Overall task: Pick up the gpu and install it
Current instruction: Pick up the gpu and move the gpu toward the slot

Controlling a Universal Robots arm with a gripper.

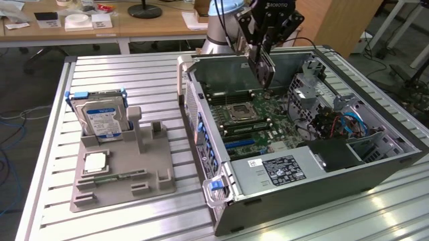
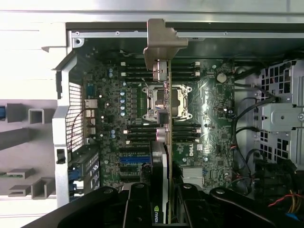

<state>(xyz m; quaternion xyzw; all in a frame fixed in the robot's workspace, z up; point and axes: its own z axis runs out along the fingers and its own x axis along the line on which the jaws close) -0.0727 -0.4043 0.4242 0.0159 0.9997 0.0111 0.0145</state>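
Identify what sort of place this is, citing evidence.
Probably a robotics lab: a gripper holds a gpu above an open computer case on a slotted aluminium table, with office desks behind.

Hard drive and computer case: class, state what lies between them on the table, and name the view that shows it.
In the exterior view, gray upright posts of the parts holder stand between the hard drive and the computer case, then a bare strip of slatted table.

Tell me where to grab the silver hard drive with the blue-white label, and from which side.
Grip the silver hard drive by its upper part, probably coming straight down from above and clamping its two flat faces. It stands upright on edge, its bottom seated in the grey plastic stand, leaving the top free.
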